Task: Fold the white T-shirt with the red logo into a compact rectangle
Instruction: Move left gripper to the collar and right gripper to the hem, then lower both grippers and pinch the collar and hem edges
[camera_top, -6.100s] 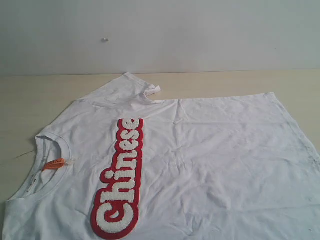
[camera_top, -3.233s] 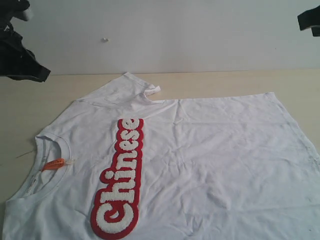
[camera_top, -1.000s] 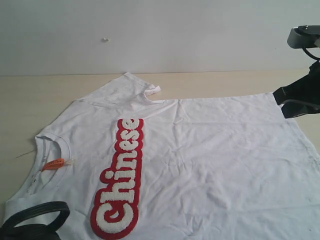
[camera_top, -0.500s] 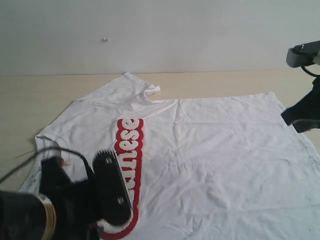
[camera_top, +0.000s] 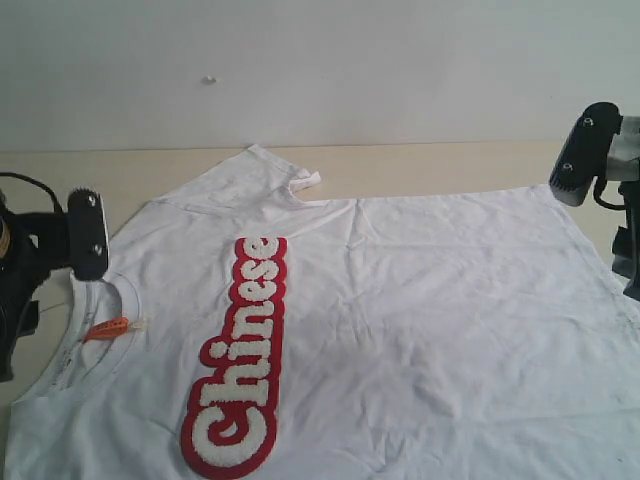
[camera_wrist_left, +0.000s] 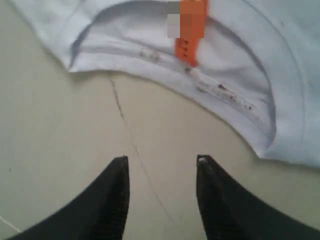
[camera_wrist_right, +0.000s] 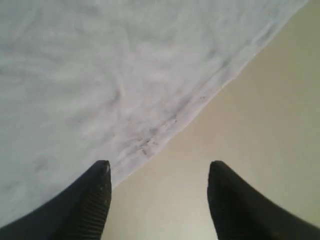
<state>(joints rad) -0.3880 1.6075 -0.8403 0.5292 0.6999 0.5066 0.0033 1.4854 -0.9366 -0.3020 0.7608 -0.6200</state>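
The white T-shirt (camera_top: 400, 320) lies flat and face up on the beige table, collar to the left and hem to the right. The red logo (camera_top: 243, 350) runs down its chest. Beside the collar (camera_wrist_left: 215, 95) with its orange tag (camera_wrist_left: 191, 30), my left gripper (camera_wrist_left: 162, 162) stands open over bare table, just off the cloth. At the hem's far corner my right gripper (camera_wrist_right: 159, 167) is open. One of its fingers (camera_wrist_right: 95, 195) is over the hem edge (camera_wrist_right: 165, 127) and the other is over the table. Neither gripper holds anything.
The left arm (camera_top: 70, 240) stands at the table's left edge and the right arm (camera_top: 590, 160) at its right edge. A short sleeve (camera_top: 255, 175) lies folded toward the back. A pale wall (camera_top: 320, 60) rises behind the table (camera_top: 450, 165).
The left arm swung from over the logo out to the left edge beside the collar. The right arm shifted at the hem corner, and its jaws went from shut to open.
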